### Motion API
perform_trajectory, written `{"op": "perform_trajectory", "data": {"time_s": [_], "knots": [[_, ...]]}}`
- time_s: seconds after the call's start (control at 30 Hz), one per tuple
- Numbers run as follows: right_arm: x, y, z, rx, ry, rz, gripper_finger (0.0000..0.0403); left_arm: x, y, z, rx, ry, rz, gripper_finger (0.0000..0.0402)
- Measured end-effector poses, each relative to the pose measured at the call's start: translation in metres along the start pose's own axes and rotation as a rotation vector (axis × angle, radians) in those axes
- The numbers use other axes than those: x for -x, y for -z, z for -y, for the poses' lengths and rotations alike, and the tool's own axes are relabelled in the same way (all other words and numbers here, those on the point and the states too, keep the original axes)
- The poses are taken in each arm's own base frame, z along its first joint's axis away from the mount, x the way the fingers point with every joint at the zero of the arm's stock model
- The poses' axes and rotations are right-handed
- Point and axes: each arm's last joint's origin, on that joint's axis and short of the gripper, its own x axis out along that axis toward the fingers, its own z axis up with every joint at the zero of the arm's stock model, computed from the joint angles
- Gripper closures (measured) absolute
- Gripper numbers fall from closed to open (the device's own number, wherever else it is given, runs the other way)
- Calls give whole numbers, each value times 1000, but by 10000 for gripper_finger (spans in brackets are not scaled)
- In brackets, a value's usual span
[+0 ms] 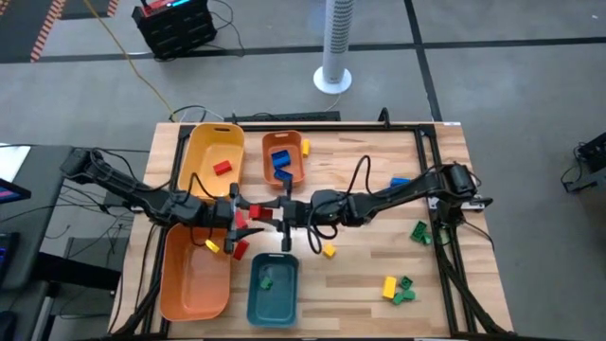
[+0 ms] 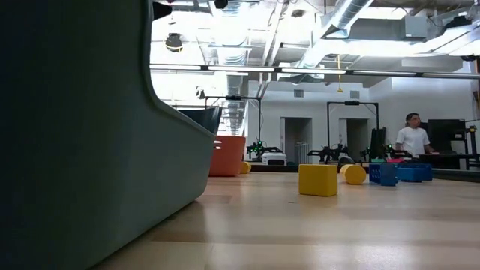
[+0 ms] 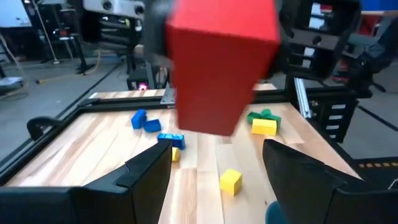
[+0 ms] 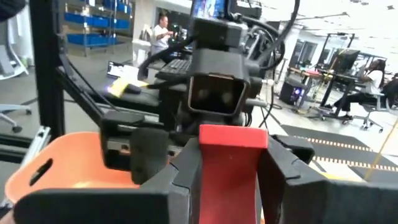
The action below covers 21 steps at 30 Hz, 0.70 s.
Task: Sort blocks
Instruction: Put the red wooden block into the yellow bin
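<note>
Mid-air handover of a red block [image 1: 248, 215] between two grippers, above the table's left half, just off the near rim of the yellow tray [image 1: 213, 156] and the upper edge of the big orange tray [image 1: 194, 275]. From the left edge: left gripper [image 1: 231, 213] reaching inward, fingers spread wide with clear gaps either side of the block, not gripping. From the right edge: right gripper [image 1: 284, 213] stretched across the middle, fingers [image 4: 186, 168] clamped on the block's two flat sides. Block's long axis apparently along the line between the two arms, its free end poking toward the left gripper's open fingers; equally near both, but held by the right alone. Further right: yellow block [image 1: 329, 251] on bare wood, then green blocks [image 1: 405, 289] near the front right corner.
</note>
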Motion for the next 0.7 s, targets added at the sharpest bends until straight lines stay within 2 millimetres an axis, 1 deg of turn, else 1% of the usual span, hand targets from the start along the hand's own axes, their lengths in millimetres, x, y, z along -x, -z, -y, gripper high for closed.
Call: {"op": "perform_trajectory", "data": {"time_s": [0.27, 0.4, 0.53, 0.7], "knots": [[0, 0, 0, -7, -1, 4, 291, 0, -6, 0, -26, -2, 56, 155], [0, 0, 1, -9, 0, 3, 291, 1, -10, 0, -43, -5, 97, 166], [0, 0, 1, -15, -1, 4, 291, 0, -11, -2, -69, -13, 106, 192], [-1, 0, 4, -47, -16, 10, 289, -2, -11, -7, -74, -9, 107, 247]]}}
